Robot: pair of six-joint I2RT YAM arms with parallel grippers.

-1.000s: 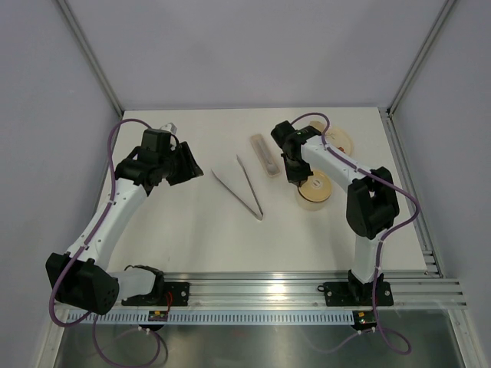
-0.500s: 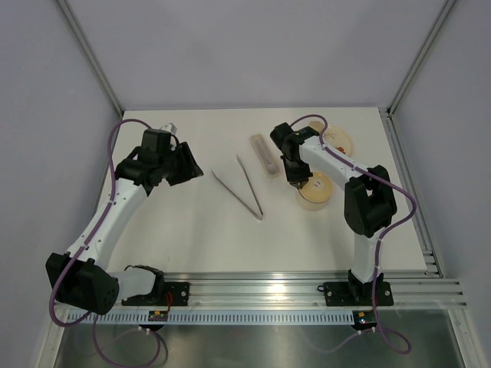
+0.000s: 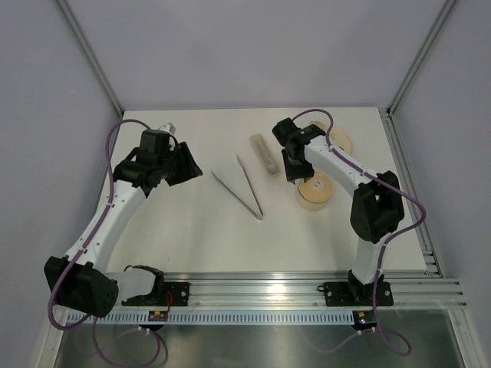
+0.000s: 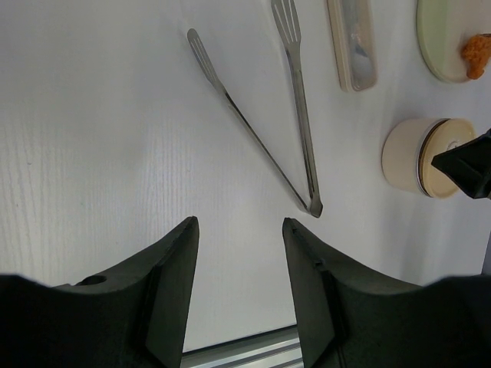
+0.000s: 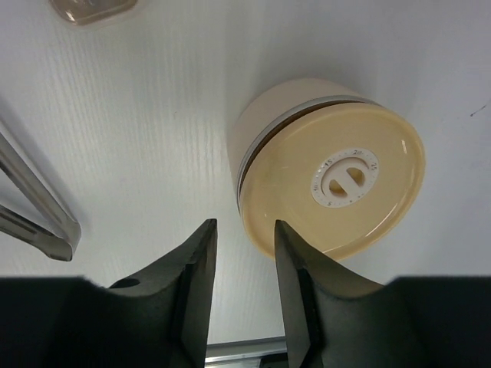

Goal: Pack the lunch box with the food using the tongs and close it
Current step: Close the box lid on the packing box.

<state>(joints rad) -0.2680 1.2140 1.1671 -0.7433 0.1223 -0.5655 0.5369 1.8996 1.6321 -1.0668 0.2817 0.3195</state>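
The right gripper (image 5: 244, 264) hangs with its fingers spread and nothing between them, just above the near-left rim of the round lunch box (image 5: 330, 180), whose cream lid with a white dial sits on it. The left gripper (image 4: 235, 261) is likewise parted and empty, raised over bare table (image 3: 192, 238) on the left side.

The lidded box fits two stages: food packed and the lid back on, or the lid yet to come off. However, a piece of orange food (image 4: 477, 54) lies on the plate (image 3: 337, 140) at the far right, so packing does not look complete. I judge the right arm is positioned to deal with the lid; a grasp would need its fingers lowered around the rim.

The tongs (image 3: 242, 188) lie spread in a V mid-table, between the arms, free to reach. A narrow cutlery case (image 3: 265, 156) lies just right of them, near the box, and could crowd the right arm.
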